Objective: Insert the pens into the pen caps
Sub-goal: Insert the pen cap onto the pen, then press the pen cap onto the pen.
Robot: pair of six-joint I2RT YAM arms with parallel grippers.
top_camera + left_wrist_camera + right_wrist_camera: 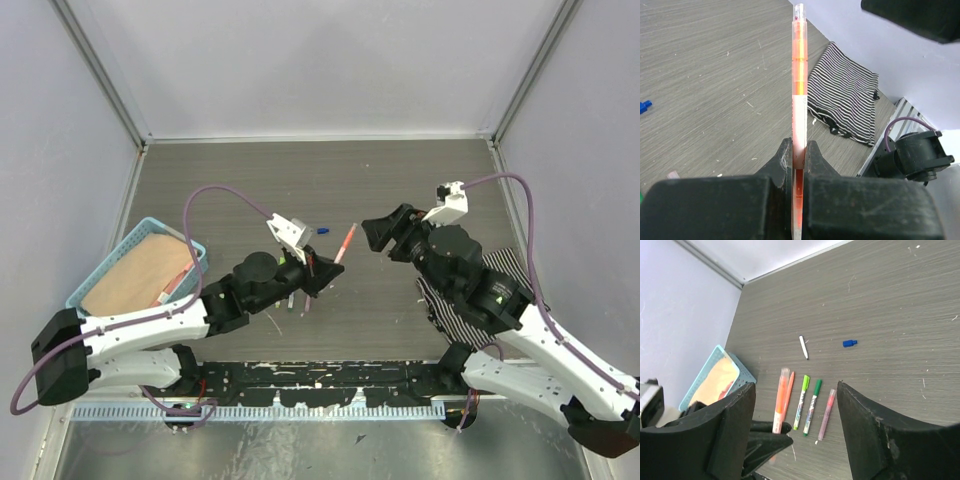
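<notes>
My left gripper point(799, 145) is shut on an orange pen point(799, 75) with a white lower barrel and a clear cap on its far end. The pen sticks out up and to the right in the top view point(345, 243). My right gripper point(372, 233) stands open just beyond that pen's tip, nothing between its fingers. Through its jaws the right wrist view shows the held pen point(780, 400) and, lying on the table, a thin orange pen point(788, 392), a light green pen point(801, 402), a dark green pen point(811, 407) and a pink pen point(825, 415). A blue pen cap point(849, 343) lies farther back.
A light blue basket point(110, 262) with a tan pad in it stands at the left. A black-and-white striped cloth point(500, 265) lies under the right arm. A small white stick point(803, 347) lies near the blue cap.
</notes>
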